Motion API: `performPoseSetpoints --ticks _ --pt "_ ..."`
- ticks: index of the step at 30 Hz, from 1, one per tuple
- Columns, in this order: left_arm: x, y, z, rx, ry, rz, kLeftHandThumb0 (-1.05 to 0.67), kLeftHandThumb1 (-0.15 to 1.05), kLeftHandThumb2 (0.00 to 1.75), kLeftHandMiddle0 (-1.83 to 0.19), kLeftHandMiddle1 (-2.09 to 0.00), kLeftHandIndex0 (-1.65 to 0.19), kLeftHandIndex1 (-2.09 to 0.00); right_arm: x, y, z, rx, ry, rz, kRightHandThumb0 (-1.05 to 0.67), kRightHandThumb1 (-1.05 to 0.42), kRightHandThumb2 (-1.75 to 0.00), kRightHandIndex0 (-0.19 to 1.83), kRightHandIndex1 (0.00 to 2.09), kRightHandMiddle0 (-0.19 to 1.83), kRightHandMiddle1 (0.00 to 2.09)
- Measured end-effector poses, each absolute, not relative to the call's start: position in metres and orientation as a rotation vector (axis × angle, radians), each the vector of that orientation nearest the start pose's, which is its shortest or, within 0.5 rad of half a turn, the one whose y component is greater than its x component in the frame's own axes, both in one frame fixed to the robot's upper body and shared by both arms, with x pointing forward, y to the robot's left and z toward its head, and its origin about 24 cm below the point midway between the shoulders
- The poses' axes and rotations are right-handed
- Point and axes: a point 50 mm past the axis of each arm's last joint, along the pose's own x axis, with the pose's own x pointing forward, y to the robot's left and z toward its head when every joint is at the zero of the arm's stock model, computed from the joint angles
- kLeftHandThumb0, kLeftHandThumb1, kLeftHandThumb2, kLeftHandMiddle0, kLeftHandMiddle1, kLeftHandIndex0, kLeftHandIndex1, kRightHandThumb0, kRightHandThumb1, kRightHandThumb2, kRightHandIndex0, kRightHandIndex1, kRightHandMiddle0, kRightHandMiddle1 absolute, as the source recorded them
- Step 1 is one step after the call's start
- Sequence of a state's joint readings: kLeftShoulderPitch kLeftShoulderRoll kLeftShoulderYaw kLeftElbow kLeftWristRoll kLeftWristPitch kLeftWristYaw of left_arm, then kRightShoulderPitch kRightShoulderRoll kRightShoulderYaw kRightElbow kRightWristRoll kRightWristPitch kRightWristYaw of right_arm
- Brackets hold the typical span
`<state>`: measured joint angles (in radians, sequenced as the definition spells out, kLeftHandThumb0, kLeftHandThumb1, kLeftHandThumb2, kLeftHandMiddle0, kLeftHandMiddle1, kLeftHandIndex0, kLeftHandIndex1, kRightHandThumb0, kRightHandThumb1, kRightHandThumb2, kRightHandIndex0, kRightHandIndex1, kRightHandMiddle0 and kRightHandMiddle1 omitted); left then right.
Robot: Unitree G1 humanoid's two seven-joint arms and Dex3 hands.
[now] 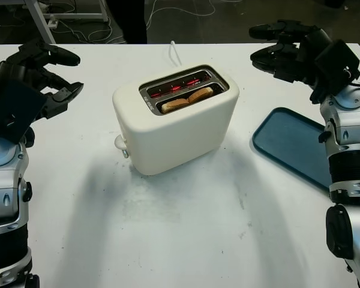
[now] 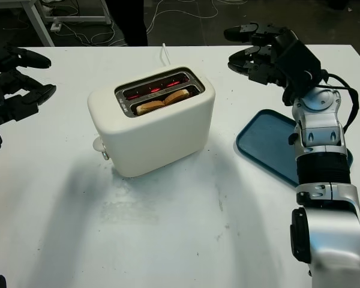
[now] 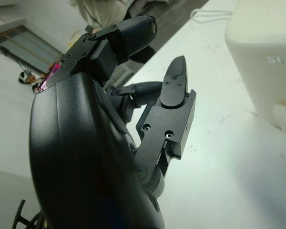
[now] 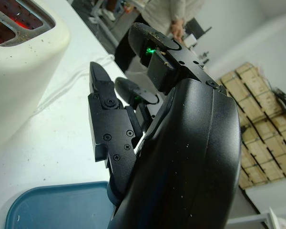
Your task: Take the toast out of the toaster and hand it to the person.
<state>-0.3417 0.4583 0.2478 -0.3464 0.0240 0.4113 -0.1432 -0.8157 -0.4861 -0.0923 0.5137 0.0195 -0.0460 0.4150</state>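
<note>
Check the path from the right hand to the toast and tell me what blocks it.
Nothing visible blocks it. The right hand, open, hovers beside the toaster, with bare table between them. The toast sits in the front slot, its top edge showing from above. The blue tray lies off to the side.

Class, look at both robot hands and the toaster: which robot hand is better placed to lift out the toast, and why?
Probably the right robot hand. It is open, raised and nearer the toaster, beside the slot end where the toast sits. The left robot hand, also open, is further away at the lever end.
</note>
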Motion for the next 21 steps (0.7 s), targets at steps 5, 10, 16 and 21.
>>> performPoseSetpoints --ticks 5,10,16,21 --pt "0.279 0.233 0.214 0.449 -0.321 0.09 0.0 0.82 0.18 -0.49 -1.55 -0.54 -1.1 0.37 -0.215 0.219 -0.454 -0.324 0.27 -0.01 -0.91 0.0 0.55 0.6 0.69 0.15" --pt "0.281 0.231 0.214 0.446 -0.32 0.073 -0.07 0.8 0.19 -0.46 -1.57 -0.52 -1.15 0.365 -0.214 0.213 -0.464 -0.308 0.299 -0.04 -0.91 0.0 0.56 0.59 0.71 0.14" --pt "0.282 0.231 0.212 0.444 -0.317 0.069 -0.08 0.79 0.2 -0.47 -1.58 -0.52 -1.16 0.362 -0.212 0.21 -0.47 -0.303 0.323 -0.04 -0.91 0.0 0.55 0.61 0.71 0.13" --pt "0.282 0.23 0.212 0.442 -0.322 0.067 -0.06 0.79 0.22 -0.46 -1.59 -0.51 -1.17 0.362 -0.211 0.209 -0.464 -0.3 0.336 -0.02 -0.92 -0.01 0.55 0.66 0.73 0.13"
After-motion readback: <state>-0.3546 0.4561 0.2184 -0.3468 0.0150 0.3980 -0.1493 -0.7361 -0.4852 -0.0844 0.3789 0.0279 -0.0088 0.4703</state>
